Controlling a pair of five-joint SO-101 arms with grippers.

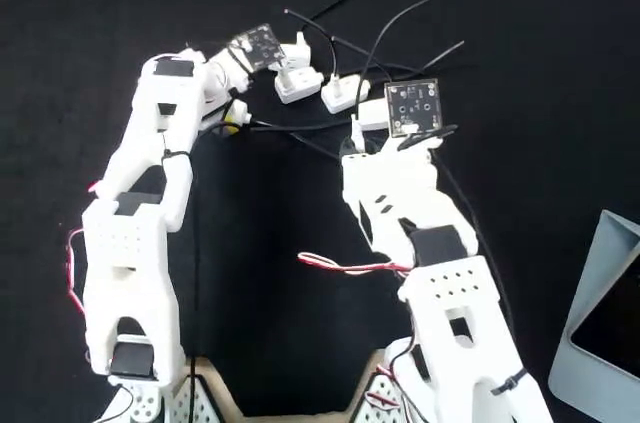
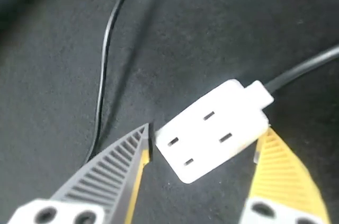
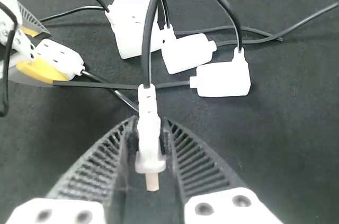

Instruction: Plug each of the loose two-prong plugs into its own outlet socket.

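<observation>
While the left gripper (image 2: 206, 132) straddles a socket (image 2: 217, 121), the right gripper (image 3: 148, 123) pinches a corded white plug (image 3: 149, 147).

White rectangular plastic outlet block (image 2: 212, 131), four slots in two pairs facing up, black cord leaving one short end, sits slanted between the fingers of the left gripper (image 2: 206, 130), grey finger touching one corner, yellow finger against the opposite side. Slim white two-prong plug (image 3: 148, 139) is pinched edge-on in the right gripper (image 3: 148, 122), one cream prong sticking out at the wrist end, black cord running away from the other end. Three more white corded plastic bodies lie loose on the black table in a close cluster: large block (image 3: 132, 28), middle piece (image 3: 185, 53), outer piece (image 3: 222, 80); plug or socket cannot be told.
</observation>
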